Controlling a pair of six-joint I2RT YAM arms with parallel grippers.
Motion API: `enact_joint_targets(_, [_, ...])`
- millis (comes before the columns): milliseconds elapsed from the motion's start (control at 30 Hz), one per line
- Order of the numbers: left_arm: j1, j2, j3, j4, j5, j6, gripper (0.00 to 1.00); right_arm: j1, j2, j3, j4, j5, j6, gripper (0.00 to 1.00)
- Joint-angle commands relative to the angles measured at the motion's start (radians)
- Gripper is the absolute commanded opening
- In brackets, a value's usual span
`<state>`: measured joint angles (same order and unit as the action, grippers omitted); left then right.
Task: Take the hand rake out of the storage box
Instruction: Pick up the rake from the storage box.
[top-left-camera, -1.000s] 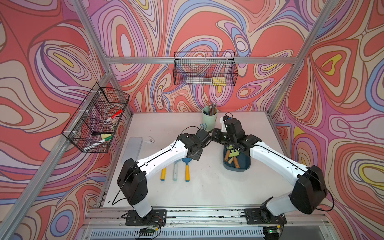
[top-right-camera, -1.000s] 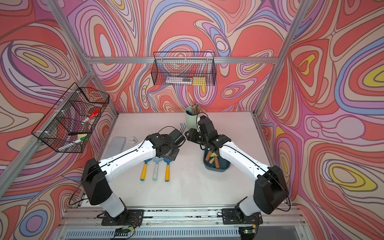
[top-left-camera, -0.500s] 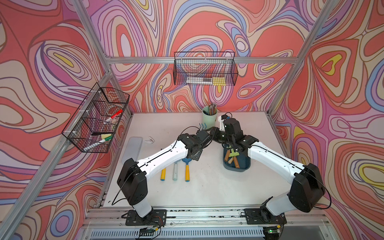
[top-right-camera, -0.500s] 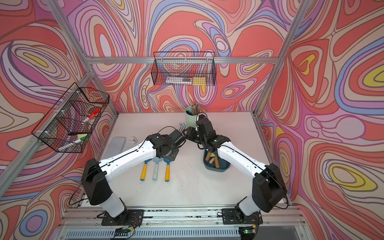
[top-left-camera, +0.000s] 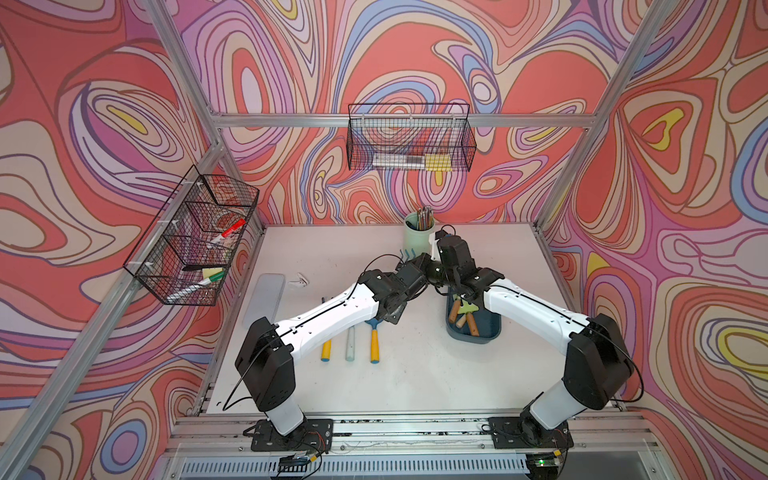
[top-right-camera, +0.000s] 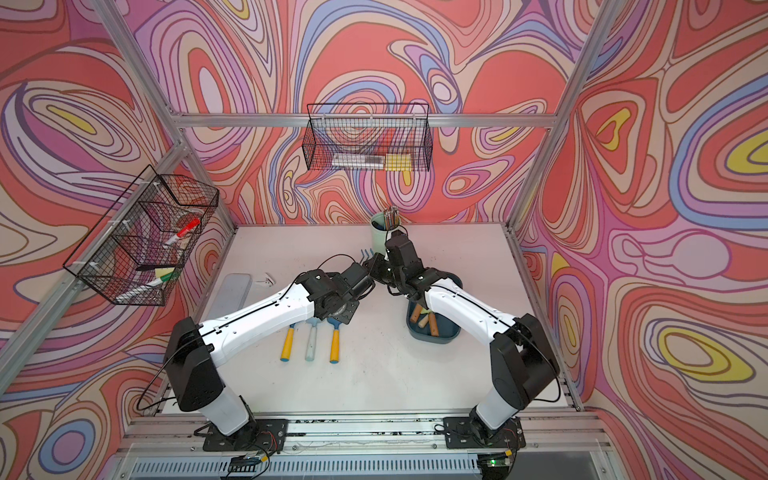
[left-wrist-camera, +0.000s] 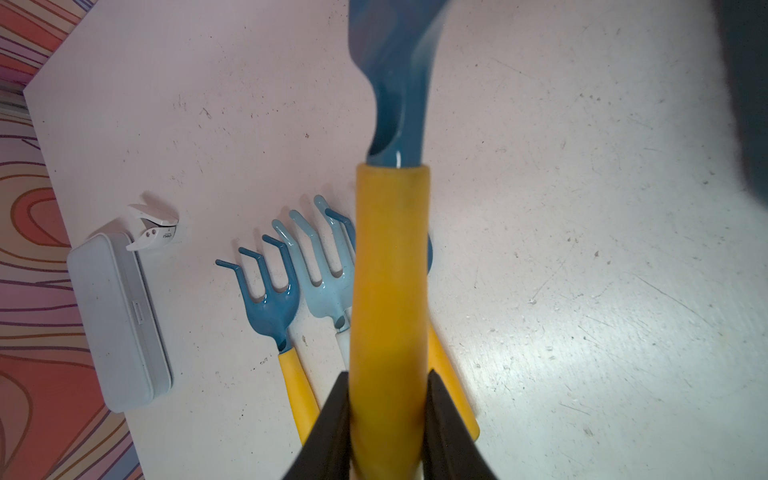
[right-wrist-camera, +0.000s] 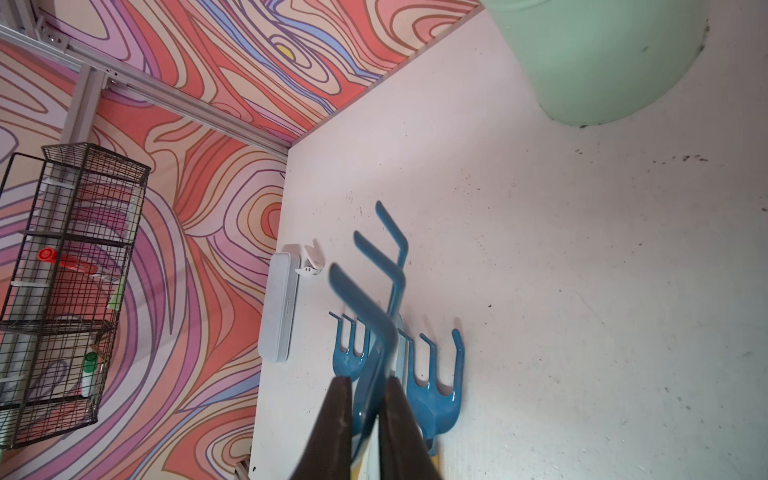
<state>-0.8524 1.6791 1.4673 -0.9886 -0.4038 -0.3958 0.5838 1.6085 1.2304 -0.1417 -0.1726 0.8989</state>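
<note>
Newly closed, the right hand (right-wrist-camera: 365, 386) pinches the hand rake (right-wrist-camera: 361, 299) by its blue neck above the counter (right-wrist-camera: 582, 291). Just behind this hand, under its wrist, sits the storage box (top-left-camera: 478, 337). Clamped on the yellow handle, the left hand (left-wrist-camera: 387, 374) shares the rake, aloft between both hands.

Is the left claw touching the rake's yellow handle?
Touching. In the left wrist view, the left gripper clamps the yellow handle of the hand rake, black fingers pressed on both sides.

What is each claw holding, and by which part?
One hand rake: left claw on its yellow handle, right claw on the blue neck near the tines.
</note>
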Motion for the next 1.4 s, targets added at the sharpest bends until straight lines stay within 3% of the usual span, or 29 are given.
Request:
enact_joint_targets(0, [-0.007, -0.008, 0.021, -0.009, -0.038, -0.013, 0.12, 0.003, 0.014, -0.005, 0.018, 0.012, 0.028, 0.07])
enact_joint_targets(133, [-0.008, -0.002, 0.018, -0.013, -0.041, -0.031, 0.18, 0.003, 0.0, -0.054, 0.087, 0.0, 0.076, 0.03])
enact_joint_targets(300, [-0.007, -0.02, 0.003, 0.004, -0.002, -0.04, 0.4, 0.001, -0.024, -0.096, 0.123, -0.008, 0.055, 0.01])
enact_joint_targets(400, [0.002, -0.052, -0.006, 0.038, 0.086, -0.041, 0.55, 0.001, -0.042, -0.113, 0.126, -0.01, 0.009, 0.01])
enact_joint_targets(500, [0.041, -0.09, -0.022, 0.075, 0.234, -0.043, 0.62, -0.005, -0.059, -0.131, 0.141, -0.031, -0.049, 0.0])
enact_joint_targets(700, [0.15, -0.152, -0.096, 0.14, 0.478, -0.037, 0.62, -0.059, -0.083, -0.192, 0.195, -0.131, -0.064, 0.0])
enact_joint_targets(900, [0.156, -0.148, -0.121, 0.158, 0.591, -0.016, 0.6, -0.085, -0.076, -0.214, 0.264, -0.235, -0.043, 0.0])
enact_joint_targets(1067, [0.156, -0.141, -0.121, 0.173, 0.614, -0.027, 0.56, -0.085, -0.058, -0.207, 0.286, -0.262, -0.034, 0.0])
enact_joint_targets(1367, [0.158, -0.122, -0.114, 0.151, 0.523, -0.028, 0.53, -0.085, -0.063, -0.2, 0.287, -0.319, -0.039, 0.0])
